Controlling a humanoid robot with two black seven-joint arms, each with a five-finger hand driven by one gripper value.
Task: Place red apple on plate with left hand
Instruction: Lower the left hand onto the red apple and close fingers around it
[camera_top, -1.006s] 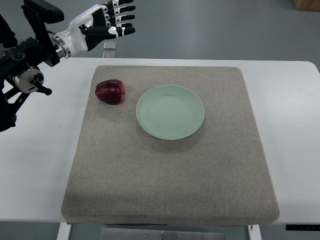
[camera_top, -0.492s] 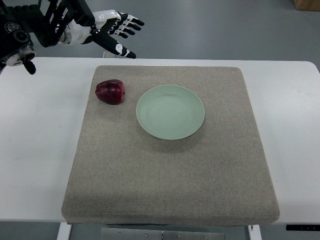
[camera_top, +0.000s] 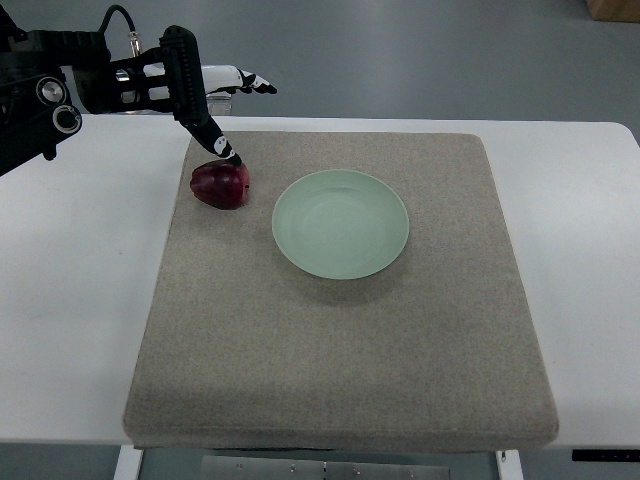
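Note:
A dark red apple (camera_top: 221, 186) lies on the grey mat (camera_top: 340, 330), just left of the pale green plate (camera_top: 341, 224). The plate holds nothing. My left hand (camera_top: 222, 112) comes in from the upper left and hangs over the mat's far left corner, just behind the apple. Its fingers are spread. The thumb tip (camera_top: 231, 156) points down at the apple's far top edge; I cannot tell if it touches. The other fingertips (camera_top: 258, 85) reach out beyond the table's far edge. The hand holds nothing. My right arm is out of view.
The mat lies on a white table (camera_top: 80, 300). The black left forearm and its joints (camera_top: 50, 95) cover the table's far left corner. Grey floor lies beyond the far edge.
My left hand has turned and come down and toward me, from above the floor beyond the table to just behind the apple. The apple and plate have not moved.

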